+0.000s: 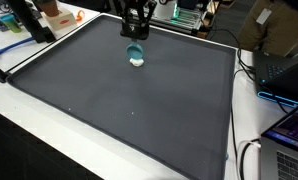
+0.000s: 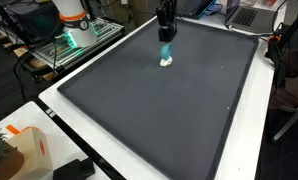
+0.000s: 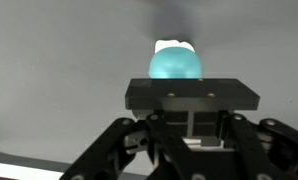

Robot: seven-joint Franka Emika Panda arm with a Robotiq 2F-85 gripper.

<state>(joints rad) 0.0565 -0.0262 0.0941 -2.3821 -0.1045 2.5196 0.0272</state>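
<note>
Where the dark mat (image 1: 129,110) nears its far edge, the gripper (image 1: 137,42) points straight down over it. Its fingers are drawn together on the upper end of a teal object (image 1: 136,54) with a separate white lump beneath it. In both exterior views the teal object hangs directly beneath the fingers, well inside the mat's border. Whether it touches the white lump I cannot tell. In the wrist view the teal object (image 3: 175,64) shows just beyond the gripper (image 3: 192,95), with the grey mat behind it. The mat lies on a white bench (image 1: 29,130), and a laptop (image 1: 292,140) sits just off the mat's edge.
</note>
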